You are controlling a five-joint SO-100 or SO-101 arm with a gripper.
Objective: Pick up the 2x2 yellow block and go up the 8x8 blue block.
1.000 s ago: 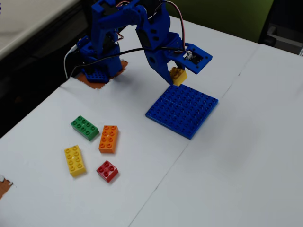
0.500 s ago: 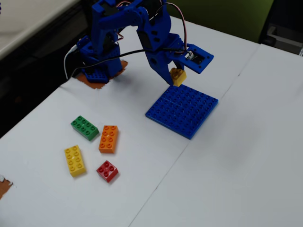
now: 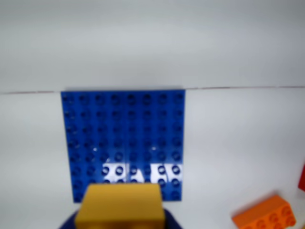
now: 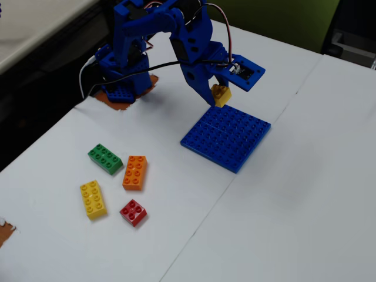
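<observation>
My blue gripper (image 4: 218, 94) is shut on the small yellow 2x2 block (image 4: 221, 95) and holds it in the air just above the back edge of the large flat blue baseplate (image 4: 226, 137). In the wrist view the yellow block (image 3: 120, 206) fills the bottom centre between the blue jaws, in front of the near edge of the baseplate (image 3: 124, 138). The block does not touch the plate.
In the fixed view, left of the plate, lie a green brick (image 4: 105, 158), an orange eight-stud brick (image 4: 135, 172), a longer yellow brick (image 4: 93, 198) and a red brick (image 4: 133, 212). The orange brick (image 3: 264, 218) shows at the wrist view's bottom right. The arm's base (image 4: 123, 82) stands at the back left.
</observation>
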